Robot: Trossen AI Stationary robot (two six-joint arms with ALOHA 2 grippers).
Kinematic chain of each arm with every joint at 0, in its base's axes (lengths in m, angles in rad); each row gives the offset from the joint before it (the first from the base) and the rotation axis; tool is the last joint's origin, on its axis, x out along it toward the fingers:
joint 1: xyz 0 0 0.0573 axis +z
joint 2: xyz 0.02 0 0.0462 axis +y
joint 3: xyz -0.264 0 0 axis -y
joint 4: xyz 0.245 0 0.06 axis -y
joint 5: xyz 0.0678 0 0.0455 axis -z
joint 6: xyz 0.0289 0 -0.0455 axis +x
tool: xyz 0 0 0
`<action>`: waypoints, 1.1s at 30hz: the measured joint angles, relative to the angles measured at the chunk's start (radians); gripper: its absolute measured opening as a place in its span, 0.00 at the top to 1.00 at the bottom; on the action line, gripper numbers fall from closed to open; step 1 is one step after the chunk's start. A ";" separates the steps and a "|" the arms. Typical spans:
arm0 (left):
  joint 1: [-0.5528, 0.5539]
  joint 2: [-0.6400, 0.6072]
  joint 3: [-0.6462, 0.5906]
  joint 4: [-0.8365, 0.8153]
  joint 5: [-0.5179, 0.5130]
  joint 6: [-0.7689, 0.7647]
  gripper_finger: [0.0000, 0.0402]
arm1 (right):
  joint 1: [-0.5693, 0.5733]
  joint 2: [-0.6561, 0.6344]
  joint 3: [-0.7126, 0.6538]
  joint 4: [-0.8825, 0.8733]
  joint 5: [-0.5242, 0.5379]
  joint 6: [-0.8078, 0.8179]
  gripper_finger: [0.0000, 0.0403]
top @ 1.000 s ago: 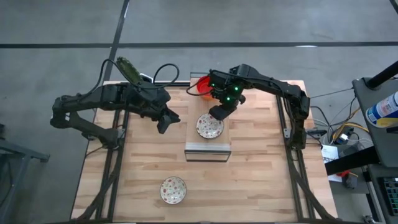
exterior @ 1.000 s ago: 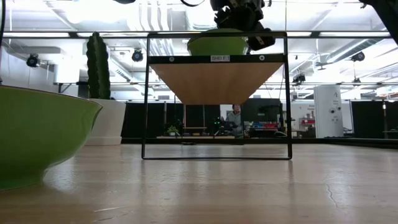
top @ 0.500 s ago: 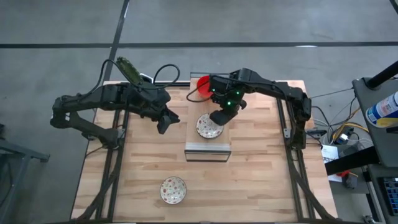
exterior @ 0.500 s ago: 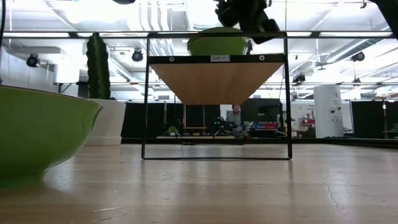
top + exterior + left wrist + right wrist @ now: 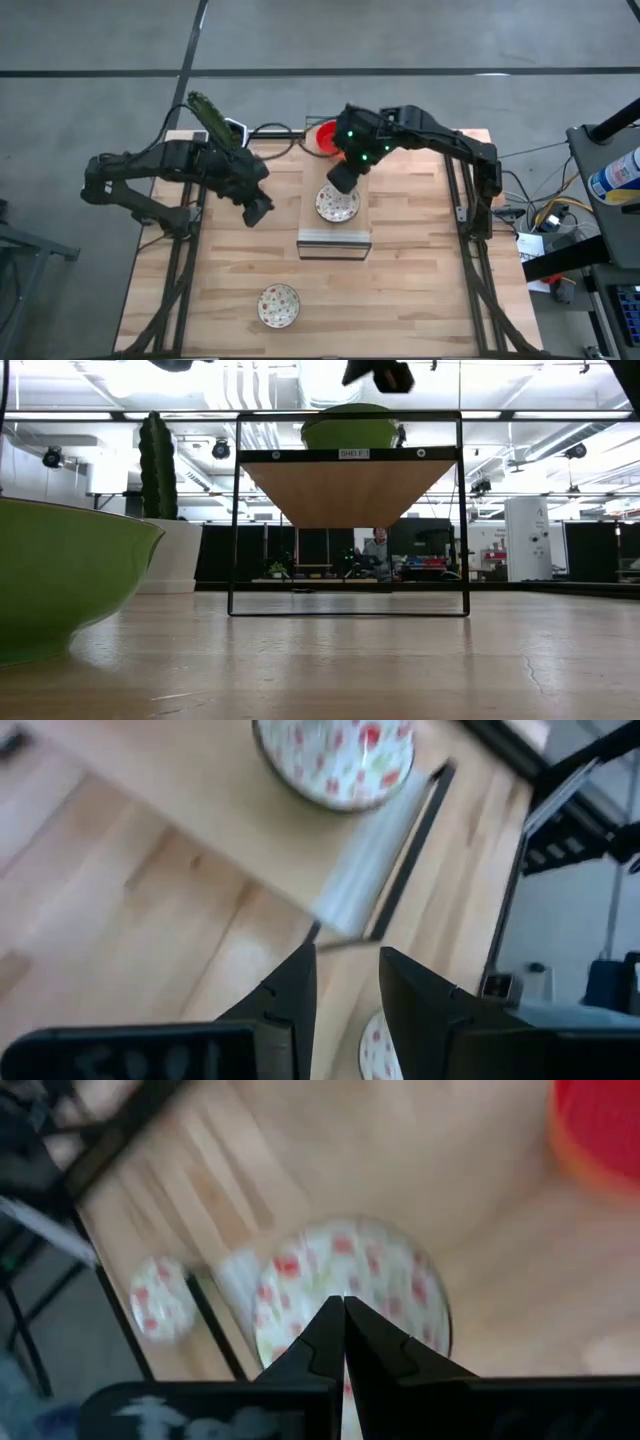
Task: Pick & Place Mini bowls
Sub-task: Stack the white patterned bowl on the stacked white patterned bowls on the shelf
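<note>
A small white bowl with red and green floral speckles (image 5: 337,203) sits on top of a low shelf with a pale wooden top and a thin black metal frame (image 5: 334,240), which stands in the middle of the light wooden plank surface (image 5: 420,290). The right hand (image 5: 341,179) hangs just above the far rim of this bowl, without touching it as far as the high view shows; in the right wrist view its two dark fingers (image 5: 345,1342) are pressed together with nothing between them, and the same bowl (image 5: 350,1295) lies directly under the tips. On top of the shelf, at its far end, a plain red round bowl (image 5: 322,136) sits on something orange, partly covered by the right arm. A second white speckled bowl (image 5: 279,305) rests on the surface near the front edge, well apart from the shelf. The left hand (image 5: 257,211) is over bare wood, to the left side of the shelf; in the left wrist view its fingers (image 5: 290,995) stand a little apart and hold nothing. A green cactus (image 5: 208,113) stands at the far left corner of the surface, beside a black cable (image 5: 265,130). In the low view the cactus stands in a white pot (image 5: 174,555), and a bowl that looks green from this side (image 5: 60,575) fills the near left.
</note>
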 joint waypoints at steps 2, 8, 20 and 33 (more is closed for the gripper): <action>-0.022 0.000 -0.002 -0.036 -0.004 -0.032 0.74 | -0.001 0.000 0.032 0.043 0.021 -0.014 0.98; -0.107 -0.002 -0.101 -0.051 -0.034 -0.159 0.74 | -0.002 0.000 0.109 0.129 0.023 -0.051 0.98; -0.296 -0.003 -0.460 0.023 -0.030 -0.481 0.74 | 0.009 -0.002 0.114 0.162 0.030 -0.070 0.98; -0.381 -0.003 -0.696 0.586 0.044 -0.725 0.74 | 0.015 -0.002 0.114 0.214 0.046 -0.101 0.98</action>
